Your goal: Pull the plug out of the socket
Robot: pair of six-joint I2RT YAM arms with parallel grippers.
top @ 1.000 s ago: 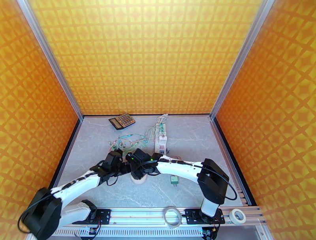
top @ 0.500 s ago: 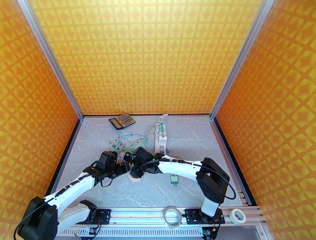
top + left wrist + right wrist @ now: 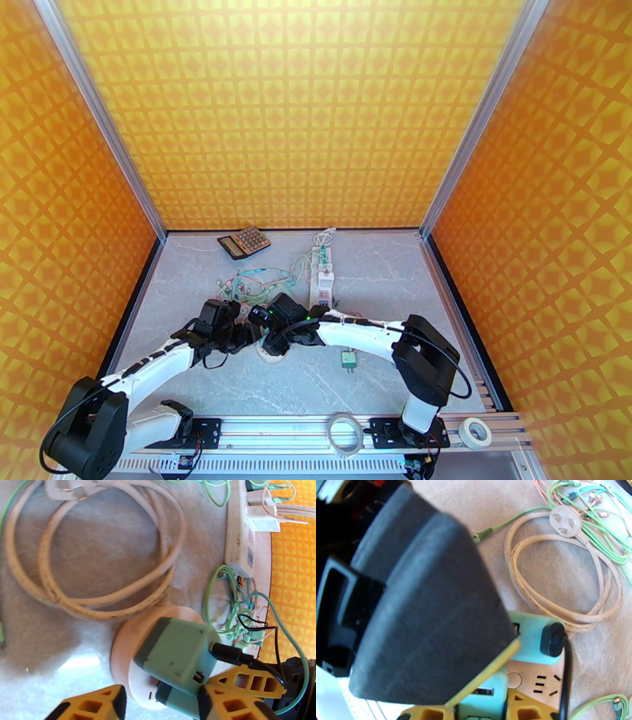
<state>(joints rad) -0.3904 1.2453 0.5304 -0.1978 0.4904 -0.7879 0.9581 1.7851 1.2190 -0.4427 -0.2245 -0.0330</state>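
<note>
Two tools crowd the same spot near the middle of the counter (image 3: 98,547), where a mint-green plug (image 3: 177,653) sits in a round white socket (image 3: 126,657). A black lead (image 3: 229,653) runs out of the plug's side.

The left tool (image 3: 158,705) stands part open. Its yellow fingers (image 3: 91,705) straddle the plug, and one of them is clearly apart from the plug body, so it has hold of nothing. The right tool (image 3: 480,705) is clamped tight on a lower mint block (image 3: 482,695) just beside the plug. I cannot tell whether that block is part of the plug or a second one.

The main risk, as I judge it, is that the socket looks loose on the counter. If nothing pins it down, a pull on the plug would lift the whole disc rather than part the two. The left fingers sit low and to one side of the cube, so a squeeze there could slip off its smooth face or tilt it and jam the pins. The black lead lies close to the fingers and could be pinched or snagged. With the two tools this close, a sideways tug may knock one against the other. The coiled white cord (image 3: 98,598) touching the socket could also drag along.
</note>
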